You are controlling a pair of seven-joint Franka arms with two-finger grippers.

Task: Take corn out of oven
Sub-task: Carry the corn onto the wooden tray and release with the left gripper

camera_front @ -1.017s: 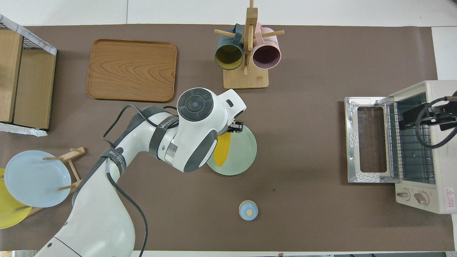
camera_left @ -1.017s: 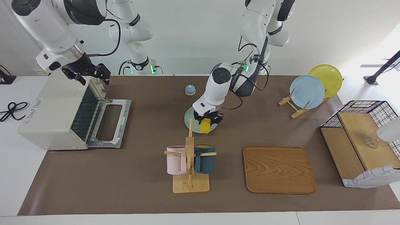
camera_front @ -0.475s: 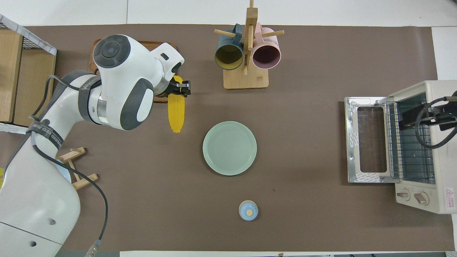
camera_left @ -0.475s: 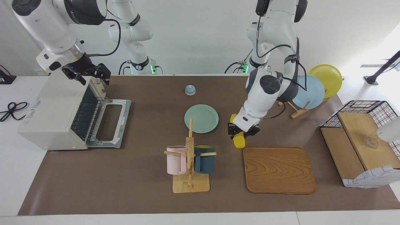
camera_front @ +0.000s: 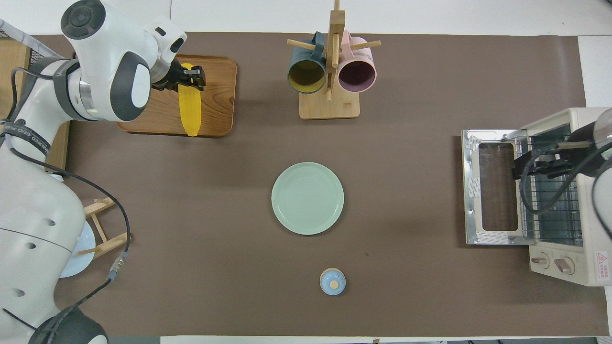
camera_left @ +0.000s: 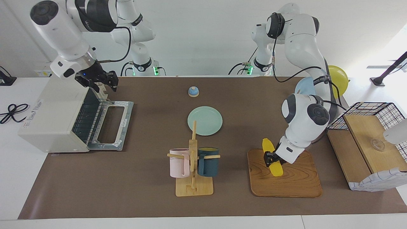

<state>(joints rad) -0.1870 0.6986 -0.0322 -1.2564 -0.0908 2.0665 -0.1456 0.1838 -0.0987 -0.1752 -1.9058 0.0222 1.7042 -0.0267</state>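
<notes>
Left pincer [camera_left: 272, 158]: closed on the corn [camera_left: 272, 157], gripping it near its farther end, over the wooden tray [camera_left: 299, 186].
Corn: held across the tray, thick end away from the robots; whether it touches the wood cannot be told.
Wooden tray: lies on the tabletop [camera_left: 127, 178] toward the left arm's end, beside the mug rack [camera_left: 192, 165].
Right pincer [camera_left: 99, 80]: hangs over the upper front edge of the oven [camera_left: 51, 117], fingers spread apart, holding nothing.
Oven: at the right arm's end of the tabletop, its door [camera_left: 111, 125] dropped flat, wire rack [camera_front: 550, 200] bare.
Green plate [camera_left: 205, 121]: mid-tabletop, nearer to the robots than the mug rack, nothing on it.
Mug rack: carries a pink mug [camera_left: 179, 163] and a dark teal mug [camera_left: 208, 161].
Small blue knob [camera_left: 193, 91]: close to the robots' edge, nearer to them than the green plate.
</notes>
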